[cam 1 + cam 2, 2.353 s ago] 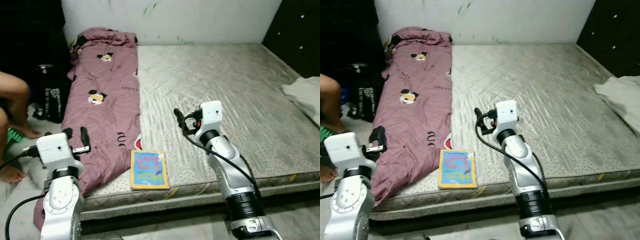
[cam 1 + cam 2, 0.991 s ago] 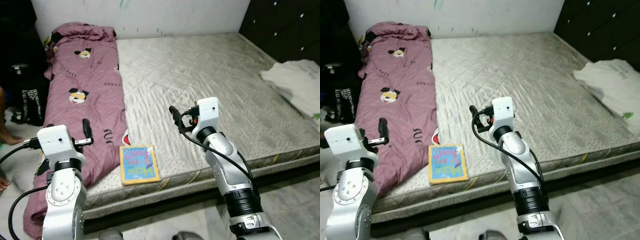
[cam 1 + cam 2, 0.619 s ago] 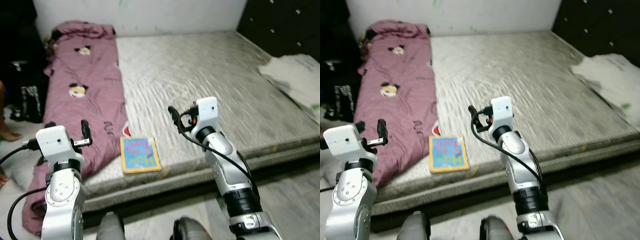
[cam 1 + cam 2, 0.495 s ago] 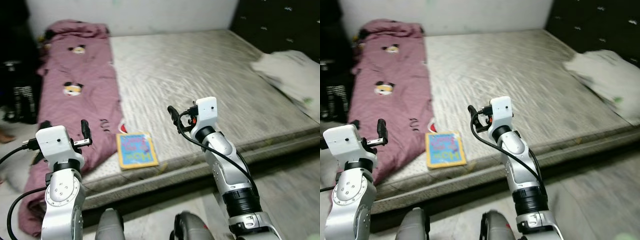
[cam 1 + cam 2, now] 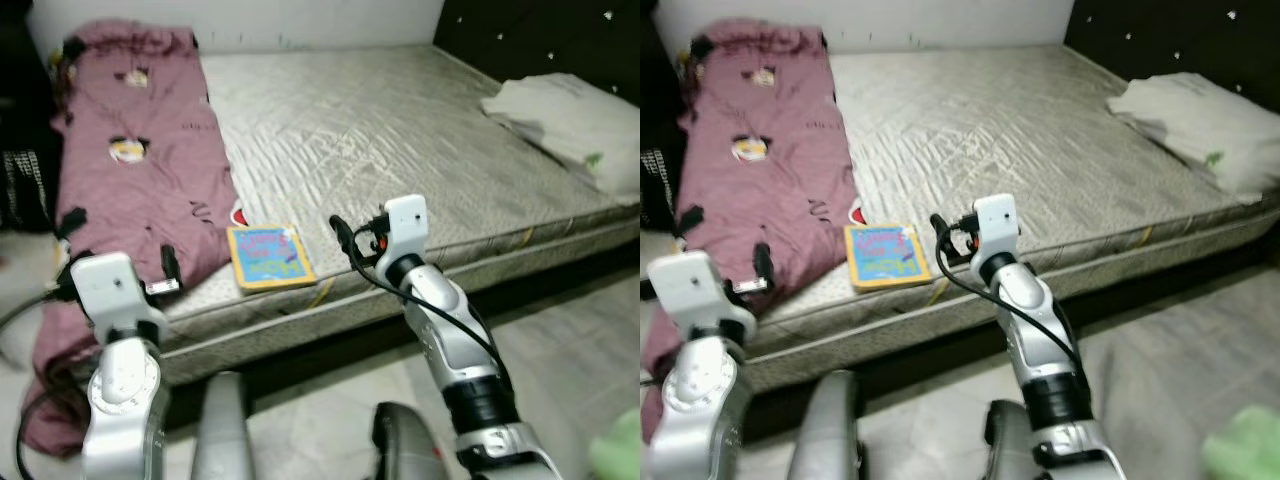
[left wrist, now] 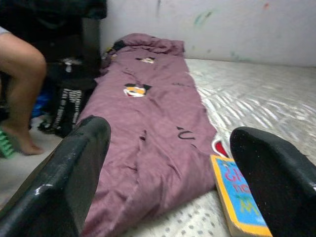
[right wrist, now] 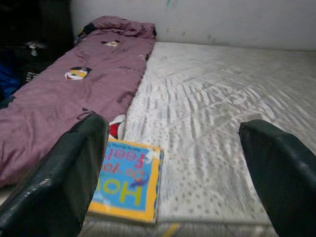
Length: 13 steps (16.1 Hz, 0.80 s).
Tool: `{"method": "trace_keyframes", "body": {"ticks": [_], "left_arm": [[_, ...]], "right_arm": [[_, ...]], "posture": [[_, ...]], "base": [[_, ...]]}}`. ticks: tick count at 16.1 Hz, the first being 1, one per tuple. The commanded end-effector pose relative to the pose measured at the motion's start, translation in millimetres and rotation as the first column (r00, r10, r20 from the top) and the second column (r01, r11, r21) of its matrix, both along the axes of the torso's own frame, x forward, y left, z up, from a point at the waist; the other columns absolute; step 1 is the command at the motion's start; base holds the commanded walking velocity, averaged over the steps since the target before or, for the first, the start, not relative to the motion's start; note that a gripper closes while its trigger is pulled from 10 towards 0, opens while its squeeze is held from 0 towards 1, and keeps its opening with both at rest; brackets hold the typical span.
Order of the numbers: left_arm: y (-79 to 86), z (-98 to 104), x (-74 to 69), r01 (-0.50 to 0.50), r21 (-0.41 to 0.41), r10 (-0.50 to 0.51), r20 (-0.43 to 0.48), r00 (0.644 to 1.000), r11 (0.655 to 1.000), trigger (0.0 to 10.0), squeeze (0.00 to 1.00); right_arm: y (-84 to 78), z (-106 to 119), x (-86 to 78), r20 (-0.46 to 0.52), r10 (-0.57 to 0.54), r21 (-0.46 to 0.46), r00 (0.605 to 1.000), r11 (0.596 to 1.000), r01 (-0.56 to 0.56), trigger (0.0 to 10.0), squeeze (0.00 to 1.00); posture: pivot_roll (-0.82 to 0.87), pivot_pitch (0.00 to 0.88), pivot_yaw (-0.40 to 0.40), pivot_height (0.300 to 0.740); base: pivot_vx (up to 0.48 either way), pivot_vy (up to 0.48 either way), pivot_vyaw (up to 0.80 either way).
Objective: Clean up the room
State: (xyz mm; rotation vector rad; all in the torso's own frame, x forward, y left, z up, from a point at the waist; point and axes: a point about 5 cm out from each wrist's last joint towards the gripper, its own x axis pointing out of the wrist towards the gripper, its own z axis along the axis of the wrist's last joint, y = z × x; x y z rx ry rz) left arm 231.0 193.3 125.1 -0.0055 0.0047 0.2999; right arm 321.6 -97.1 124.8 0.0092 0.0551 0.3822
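Observation:
A blue and yellow picture book (image 5: 267, 256) lies flat near the front edge of the bare grey mattress (image 5: 400, 150). Beside it, a purple cartoon-print blanket (image 5: 130, 170) stretches along the left side of the bed and droops over the edge. A white pillow (image 5: 565, 110) rests at the far right corner. My left gripper (image 6: 170, 129) is open and empty, held in the air before the blanket's lower end. My right gripper (image 5: 342, 238) is open and empty too, hovering just right of the book (image 7: 129, 180).
The bed's front edge faces me, with grey tiled floor (image 5: 560, 340) in front. My own legs (image 5: 220, 430) show at the bottom. Something green (image 5: 620, 450) lies blurred on the floor at lower right. A person's leg (image 6: 19, 84) and a black bag (image 6: 66, 98) are left of the bed.
The whole picture has shifted, so the camera moved: the bed now sits higher in view with more floor showing. Both arms keep the same raised pose. Nothing on the bed moved.

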Motion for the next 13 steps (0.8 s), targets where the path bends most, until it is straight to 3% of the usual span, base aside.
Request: {"method": "trace_keyframes", "body": {"ticks": [1,10,13], "left_arm": [[-2.3,5.2,0.9,0.003,0.006,-0.003,0.02,1.0,1.0,10.0,0.0],[-2.2,5.2,1.1,0.005,0.0,-0.005,0.02,1.0,1.0,10.0,0.0],[-3.3,5.7,1.3,0.016,-0.001,-0.016,0.025,1.0,1.0,10.0,0.0]], "right_arm": [[-4.2,0.6,2.2,-0.006,-0.007,-0.01,1.0,1.0,0.007,10.0,0.0],[-3.2,1.4,1.9,0.001,0.001,-0.015,1.0,1.0,-0.001,10.0,0.0],[-1.7,1.8,1.2,0.007,0.013,-0.021,1.0,1.0,-0.013,10.0,0.0]], "posture": [[-0.04,0.0,-0.034,0.58],[-0.04,0.0,-0.033,0.58],[-0.04,0.0,-0.032,0.58]], "base": [[0.0,0.0,0.0],[0.0,0.0,0.0],[0.0,0.0,0.73]]}}
